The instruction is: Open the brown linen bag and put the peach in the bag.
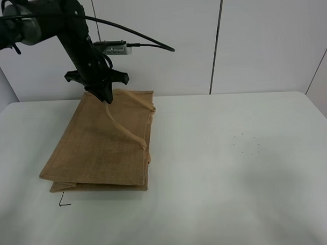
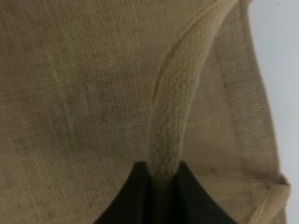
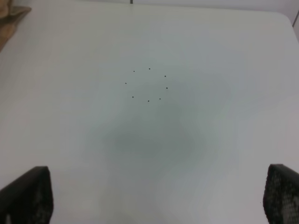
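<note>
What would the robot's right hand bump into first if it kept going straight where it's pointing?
Probably just the bare white table. The right hand is open and points down at it, near a small ring of dots, with nothing in between. How far off the table is, the picture doesn't show.

no legible txt, labels, nos. anywhere

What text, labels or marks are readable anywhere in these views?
None.
brown linen bag: plain weave, no print.
table: a ring of small black dots and a small black corner mark near the bag, no letters.
left claw pinching the handle: no label.
</note>
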{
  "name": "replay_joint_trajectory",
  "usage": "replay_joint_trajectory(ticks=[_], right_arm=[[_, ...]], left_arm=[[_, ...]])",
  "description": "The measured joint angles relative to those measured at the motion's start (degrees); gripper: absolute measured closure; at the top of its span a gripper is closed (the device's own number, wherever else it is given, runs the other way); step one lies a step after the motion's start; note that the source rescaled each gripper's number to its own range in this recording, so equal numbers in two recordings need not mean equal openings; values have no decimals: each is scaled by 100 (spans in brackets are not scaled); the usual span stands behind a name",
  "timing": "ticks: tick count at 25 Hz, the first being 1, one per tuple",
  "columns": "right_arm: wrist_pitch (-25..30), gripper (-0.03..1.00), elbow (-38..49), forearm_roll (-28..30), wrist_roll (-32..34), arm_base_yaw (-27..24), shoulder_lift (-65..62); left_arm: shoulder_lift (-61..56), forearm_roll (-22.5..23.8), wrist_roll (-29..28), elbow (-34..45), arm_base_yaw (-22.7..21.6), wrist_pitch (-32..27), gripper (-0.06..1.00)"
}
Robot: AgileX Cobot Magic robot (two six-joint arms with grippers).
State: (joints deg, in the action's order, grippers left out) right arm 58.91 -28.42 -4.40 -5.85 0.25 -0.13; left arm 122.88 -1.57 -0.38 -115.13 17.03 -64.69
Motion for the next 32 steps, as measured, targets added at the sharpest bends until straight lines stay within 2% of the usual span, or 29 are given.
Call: replay_joint_trajectory(ticks=[8,10,11,12,14,16,18,22,26,29,32], right_arm=[[0,-3,0,0,0,0,0],[0,-3,0,0,0,0,0],[0,-3,0,0,0,0,0],[0,-3,0,0,0,0,0],[0,-3,0,0,-4,0,0],[0,-3,0,0,-4,0,0],[0,-3,0,0,-4,0,0],[0,-3,0,0,-4,0,0],[0,-3,0,-4,-4,0,0],[0,-3,0,-4,-4,0,0],[0,-3,0,-4,-4,0,0]], left_arm=[[507,25,0,10,0,67,94],[539,36,0,17,0,90,87],[538,36,5,29,0,103,81],[538,56,5,35,0,119,70],[538,157,5,39,0,130,43],[538,345,-68,39,0,134,20],[538,508,-173,39,0,123,9],[506,643,-215,6,0,7,4],[289,680,-163,-249,0,-148,4],[100,896,-147,-411,-6,-148,4],[71,940,-147,-427,-144,-161,4]])
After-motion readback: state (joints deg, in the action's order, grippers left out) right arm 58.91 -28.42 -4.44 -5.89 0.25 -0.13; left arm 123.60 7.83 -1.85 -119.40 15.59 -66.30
